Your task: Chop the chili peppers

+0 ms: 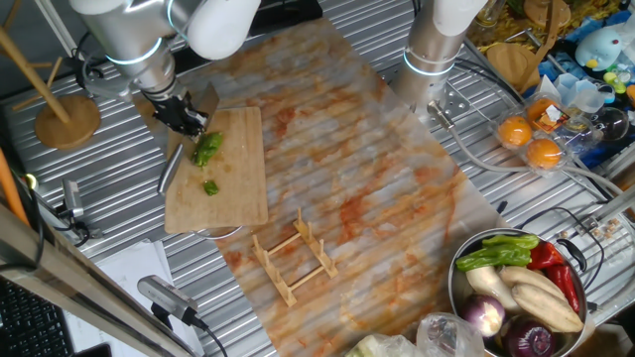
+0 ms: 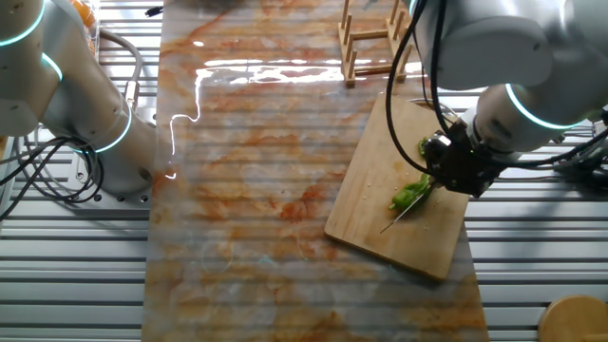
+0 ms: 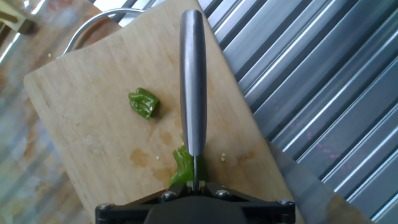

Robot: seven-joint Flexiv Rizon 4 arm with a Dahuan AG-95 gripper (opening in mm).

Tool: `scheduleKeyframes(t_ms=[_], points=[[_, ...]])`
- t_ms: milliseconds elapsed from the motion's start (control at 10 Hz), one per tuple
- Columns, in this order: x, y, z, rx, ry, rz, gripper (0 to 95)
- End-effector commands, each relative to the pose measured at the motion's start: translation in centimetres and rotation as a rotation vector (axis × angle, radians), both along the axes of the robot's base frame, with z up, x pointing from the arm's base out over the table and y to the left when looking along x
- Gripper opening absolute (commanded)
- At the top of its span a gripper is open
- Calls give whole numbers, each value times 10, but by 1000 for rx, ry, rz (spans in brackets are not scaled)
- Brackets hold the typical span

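In one fixed view, a wooden stand (image 1: 62, 107) with a round base stood at the far left on the ribbed metal table (image 1: 327, 40). Just to its right the gripper (image 1: 185, 119) hung over the upper left corner of the bamboo cutting board (image 1: 233, 193), clenched around the blade of a knife (image 1: 171, 169) whose handle ran down along the board's left edge. The chili peppers (image 1: 206, 149) lay on the board beside the knife, the larger bright green piece just under the gripper and a small chunk (image 1: 210, 187) a little below it, apart from the first. Right of the board a wooden rack (image 1: 294, 258) rested on the orange-stained plastic sheet (image 1: 377, 178) that covered the middle of the table. Further right, two oranges (image 1: 529, 141) sat in a clear tray, and at the lower right a metal bowl (image 1: 458, 283) held longer green peppers (image 1: 496, 253), a red pepper, pale roots and purple onions. In the other fixed view the gripper (image 2: 456, 166) and knife (image 2: 410, 209) stood over the board (image 2: 380, 204) at the right, the blade tip touching the board beside the green piece (image 2: 408, 195). In the hand view the knife's handle (image 3: 193, 87) ran straight up the board (image 3: 93, 124); the small chunk (image 3: 143, 102) lay left of it, and the larger piece (image 3: 181, 167) sat against the blade near the gripper's body.
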State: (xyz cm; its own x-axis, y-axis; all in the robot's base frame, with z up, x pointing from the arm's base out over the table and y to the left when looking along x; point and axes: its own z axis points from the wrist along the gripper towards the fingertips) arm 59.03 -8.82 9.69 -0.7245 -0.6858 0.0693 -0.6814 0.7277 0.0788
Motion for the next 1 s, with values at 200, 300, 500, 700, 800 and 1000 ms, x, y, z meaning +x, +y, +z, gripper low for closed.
scheduleKeyframes(t_ms=[200, 300, 500, 700, 800, 1000], points=[[-1, 1, -4, 27, 12, 3, 0], [-2, 1, -4, 35, 19, 0, 0], [-2, 3, -4, 34, 25, 1, 0], [-2, 7, -6, 34, 29, -2, 0], [-3, 8, -8, 34, 29, -3, 0], [-4, 10, -10, 40, 29, -4, 0]])
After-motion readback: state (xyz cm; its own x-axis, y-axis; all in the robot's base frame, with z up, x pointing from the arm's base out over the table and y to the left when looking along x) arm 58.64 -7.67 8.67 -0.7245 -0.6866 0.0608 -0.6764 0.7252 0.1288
